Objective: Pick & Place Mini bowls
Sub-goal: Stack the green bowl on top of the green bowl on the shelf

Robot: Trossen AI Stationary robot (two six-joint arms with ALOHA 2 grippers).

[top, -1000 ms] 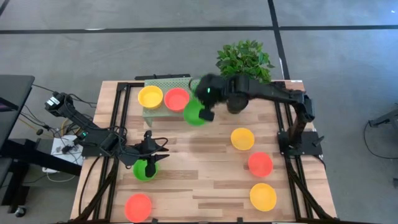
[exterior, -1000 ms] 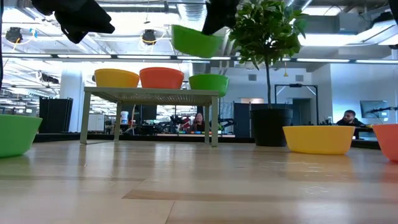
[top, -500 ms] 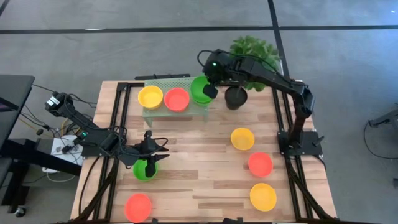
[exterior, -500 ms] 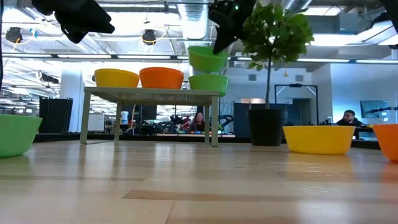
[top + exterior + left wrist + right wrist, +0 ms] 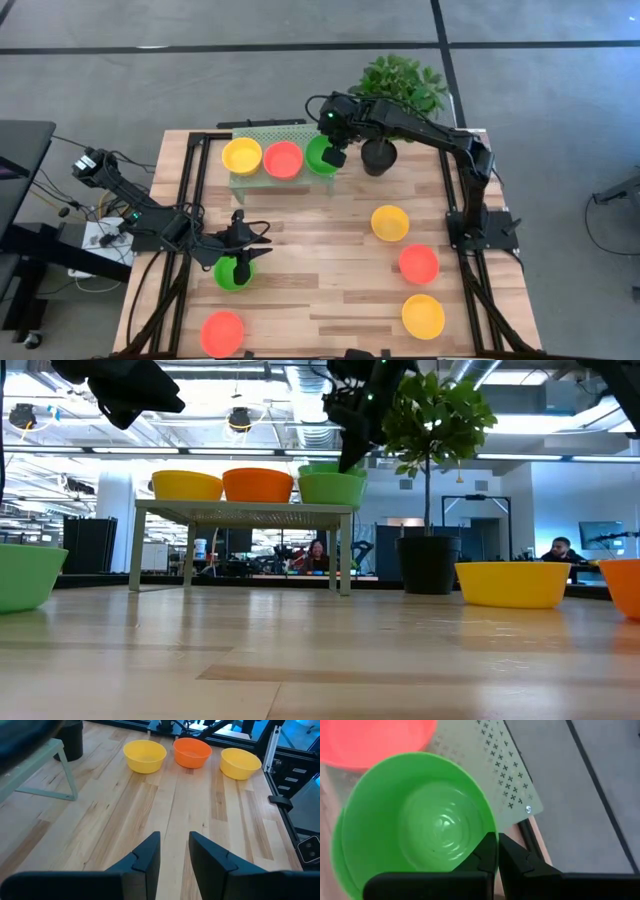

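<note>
Lowered since half a second ago, the green bowl (image 5: 322,156) in the right claw (image 5: 334,155) now nests in another green one on the perforated rack (image 5: 270,134) at the table's far edge, beside the red bowl (image 5: 284,159) and yellow bowl (image 5: 241,155). The right wrist view shows the claw's fingers (image 5: 487,851) pinched on the bowl's rim (image 5: 470,780), so it is still grasped. This reads as the end of a placing step; next the claw should let go and lift clear without dragging the stack. The left claw (image 5: 243,262) hangs, fingers slightly parted and holding nothing, over a green bowl (image 5: 232,274) near the table's left edge.
</note>
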